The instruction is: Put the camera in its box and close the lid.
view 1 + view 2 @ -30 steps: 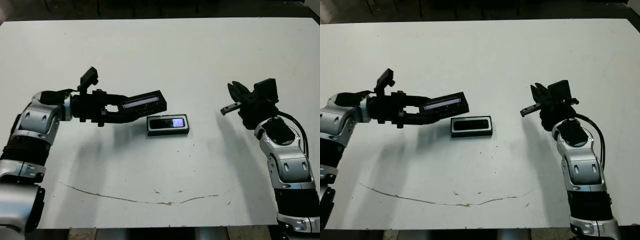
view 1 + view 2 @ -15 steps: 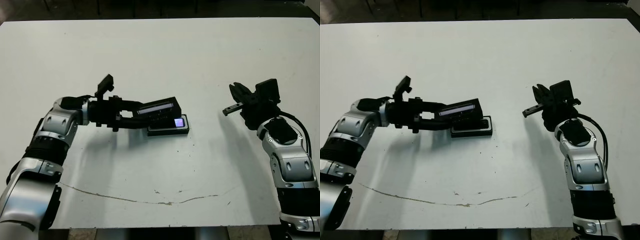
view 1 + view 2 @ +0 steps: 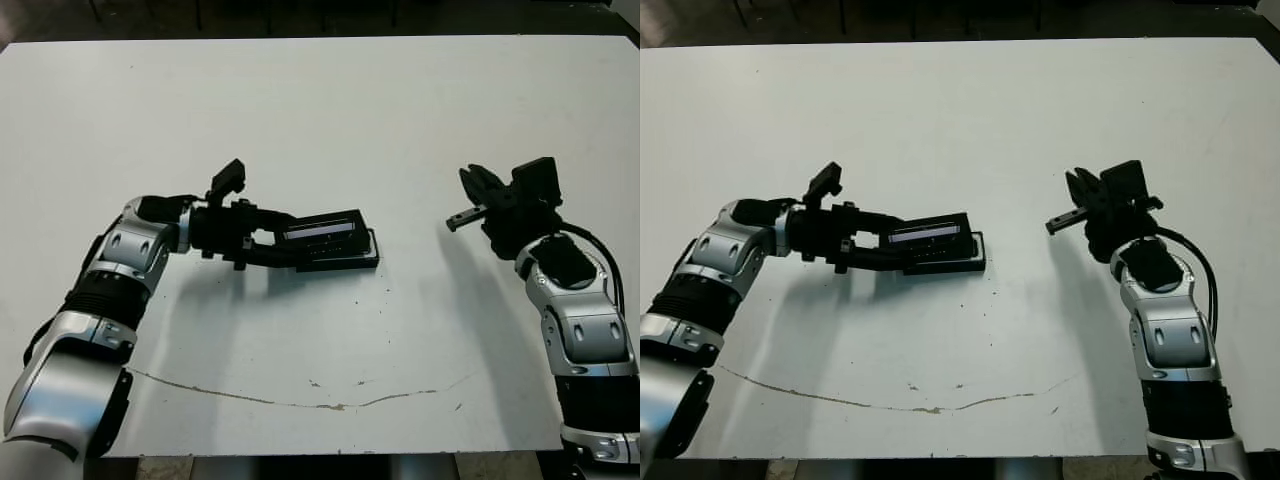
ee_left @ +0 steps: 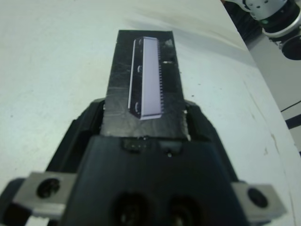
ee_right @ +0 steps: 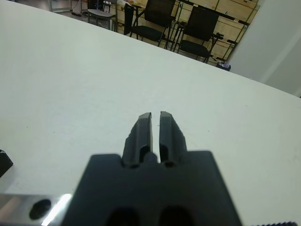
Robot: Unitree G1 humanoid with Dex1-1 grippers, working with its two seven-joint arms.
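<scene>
At the centre of the white tabletop [image 3: 330,120], the robot's left claw [image 3: 300,245] grips the lid [image 3: 322,230], a flat black cover with a long pale grey stripe, its fingers [image 4: 195,125] clamped on the lid's two long edges at the near end. The lid sits directly over the box [image 3: 350,258], covering most of it; only the box's black rim shows along the 3 o'clock and 6 o'clock sides. Whether the lid is fully seated or still a little raised cannot be told. The camera is not visible in any view, the lid hiding the box's hollow. From the left wrist, the lid's stripe runs straight away from the claw body, with bare tabletop on either side.

Well apart, at about 3 o'clock from the box, the right claw [image 3: 470,195] hangs above the tabletop holding nothing, its two black fingers [image 5: 143,127] drawn nearly together with just a thin slit between them. Chairs [image 5: 157,16] stand beyond the tabletop's far edge in the right wrist view.
</scene>
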